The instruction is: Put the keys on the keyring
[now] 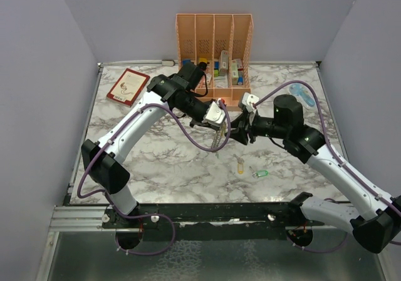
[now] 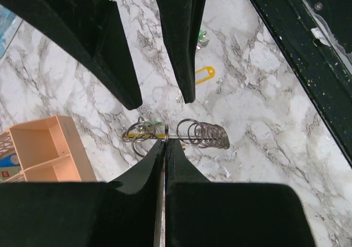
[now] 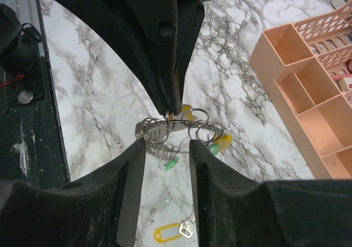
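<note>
The keyring (image 2: 190, 136) is a thin silver loop carrying several small rings. My left gripper (image 2: 165, 140) is shut on its wire, holding it above the marble table (image 1: 156, 162). Yellow and green key heads (image 3: 222, 142) show right behind the loop. My right gripper (image 3: 166, 146) is open right by the keyring (image 3: 181, 127), one finger by each ring cluster, not yet closed on the wire. From above, the left gripper (image 1: 216, 119) and right gripper (image 1: 241, 132) meet over the table's middle. A yellow key (image 1: 240, 164) and a green key (image 1: 260, 174) lie loose on the table.
An orange divided organizer (image 1: 214, 56) with small blocks stands at the back. A red book (image 1: 128, 86) lies at the back left and a blue object (image 1: 302, 93) at the back right. Purple cables (image 1: 188, 131) loop off both arms.
</note>
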{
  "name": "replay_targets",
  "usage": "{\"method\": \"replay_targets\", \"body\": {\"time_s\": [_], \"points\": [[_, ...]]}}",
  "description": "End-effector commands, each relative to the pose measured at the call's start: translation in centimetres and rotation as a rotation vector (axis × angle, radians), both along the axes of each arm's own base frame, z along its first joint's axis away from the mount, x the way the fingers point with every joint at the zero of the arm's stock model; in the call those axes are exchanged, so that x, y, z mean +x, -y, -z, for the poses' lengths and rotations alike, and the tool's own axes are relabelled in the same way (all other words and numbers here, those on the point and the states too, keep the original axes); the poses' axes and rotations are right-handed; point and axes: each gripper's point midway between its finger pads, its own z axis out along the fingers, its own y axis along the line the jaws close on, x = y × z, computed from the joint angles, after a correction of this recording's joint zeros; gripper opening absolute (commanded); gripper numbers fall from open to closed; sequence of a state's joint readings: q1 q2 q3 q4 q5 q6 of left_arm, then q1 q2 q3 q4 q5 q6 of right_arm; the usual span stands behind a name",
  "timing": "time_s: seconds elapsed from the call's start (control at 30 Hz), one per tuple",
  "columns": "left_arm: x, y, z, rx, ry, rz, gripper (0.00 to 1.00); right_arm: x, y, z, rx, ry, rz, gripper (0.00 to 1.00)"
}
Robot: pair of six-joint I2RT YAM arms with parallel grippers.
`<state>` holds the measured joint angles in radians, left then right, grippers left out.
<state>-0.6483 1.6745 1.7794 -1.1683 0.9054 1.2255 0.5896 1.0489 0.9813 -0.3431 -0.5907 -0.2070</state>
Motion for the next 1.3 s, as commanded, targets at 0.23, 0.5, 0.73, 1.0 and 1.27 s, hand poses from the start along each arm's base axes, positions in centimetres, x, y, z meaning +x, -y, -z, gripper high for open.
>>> {"method": "replay_targets", "body": {"time_s": [0.23,0.5,0.73,1.0,1.27], "points": [[0.0,0.8,-2.0,-0.065,0.022,0.009,0.0,-0.5,-0.3,-1.3,0.026,0.011,-0.025,0.36],[-0.4,0.9,-2.0,-0.06,0.012,0.01,0.0,0.5,-1.0,-1.8,0.053,0.034,-0.021,0.35],[-0.4,1.1,-2.2,-0.064,0.01,-0.001,0.0,0.8,-1.7,-1.6,0.067,0.022,-0.038,0.34],[-0.4,1.3,-2.6,-0.07,0.011,-0.002,0.0,1.1,-2.0,-1.4,0.07,0.02,-0.044,0.31],[-0.2,1.2,-2.6,-0.059,0.029,-0.009,0.0,1.1,-2.1,-0.7,0.054,0.002,-0.053,0.17]]}}
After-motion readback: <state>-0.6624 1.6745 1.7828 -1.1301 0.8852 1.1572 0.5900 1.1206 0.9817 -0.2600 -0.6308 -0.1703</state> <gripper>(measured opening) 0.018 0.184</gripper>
